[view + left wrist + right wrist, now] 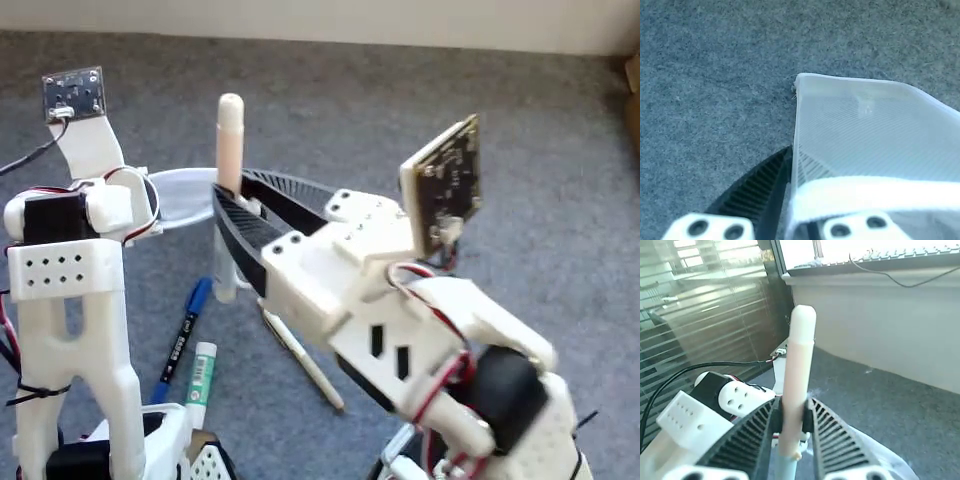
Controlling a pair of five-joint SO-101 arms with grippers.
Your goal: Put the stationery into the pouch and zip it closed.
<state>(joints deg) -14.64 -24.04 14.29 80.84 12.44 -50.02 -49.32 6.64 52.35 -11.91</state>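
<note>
Jutting upright from right tool (792,412): pen (801,355)

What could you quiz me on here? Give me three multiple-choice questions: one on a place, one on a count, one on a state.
1. Where is the translucent white mesh pouch? A. under a book B. in the left gripper C. in a drawer
2. How many pens or markers lie loose on the grey carpet? A. one B. three C. six
3. The right gripper is: A. open and empty B. shut on a ruler C. shut on an upright cream round-tipped pen

Answers:
1 B, the pouch's edge is clamped in it.
2 B, a blue pen, a green-and-white marker and a thin cream pen.
3 C, its black ribbed fingers pinch the barrel.
</note>
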